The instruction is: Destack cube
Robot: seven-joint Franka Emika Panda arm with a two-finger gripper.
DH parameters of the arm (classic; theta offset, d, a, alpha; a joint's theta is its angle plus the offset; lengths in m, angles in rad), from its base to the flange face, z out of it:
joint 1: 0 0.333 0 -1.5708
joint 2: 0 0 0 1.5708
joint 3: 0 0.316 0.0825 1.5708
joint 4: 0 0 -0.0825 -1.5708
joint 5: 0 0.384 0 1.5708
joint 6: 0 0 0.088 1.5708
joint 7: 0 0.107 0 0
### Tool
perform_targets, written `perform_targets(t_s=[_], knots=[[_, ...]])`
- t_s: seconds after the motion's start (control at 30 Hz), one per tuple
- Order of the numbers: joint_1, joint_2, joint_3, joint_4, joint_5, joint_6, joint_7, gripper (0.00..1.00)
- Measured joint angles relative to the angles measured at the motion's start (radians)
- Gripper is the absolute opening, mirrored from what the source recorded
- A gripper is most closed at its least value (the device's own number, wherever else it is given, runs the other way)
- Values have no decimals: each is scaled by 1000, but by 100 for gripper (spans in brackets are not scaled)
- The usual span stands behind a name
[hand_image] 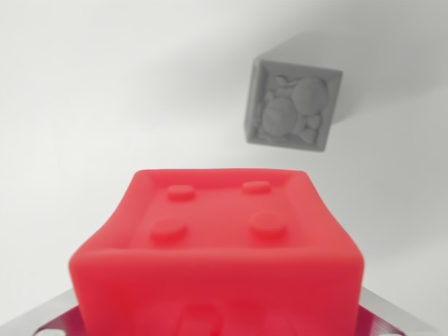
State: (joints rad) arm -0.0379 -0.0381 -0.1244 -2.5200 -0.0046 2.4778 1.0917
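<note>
We see a red cube [217, 252] filling the lower centre of the wrist view, very close to the lens and blurred at its near edge. Its facing side has a raised rim and four round studs. At the bottom left and bottom right corners, bits of grey metal [49, 315] stick out from behind the cube; we read them as part of the gripper, whose fingers are clamped on the cube.

A grey cube [292, 105] sits in the upper right of the frame, well apart from the red one, slightly tilted in the picture. Its facing side carries a relief figure; details too soft to name.

The surface [105, 91] is plain white, matte, evenly lit. A soft shadow spreads from the grey cube toward the upper right. We see nothing of the room beyond this white surface.
</note>
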Motion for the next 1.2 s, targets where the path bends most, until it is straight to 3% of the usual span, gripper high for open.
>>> perform_targets(t_s=[1.2], knots=[[82, 17, 59, -78, 0, 95, -50, 0]])
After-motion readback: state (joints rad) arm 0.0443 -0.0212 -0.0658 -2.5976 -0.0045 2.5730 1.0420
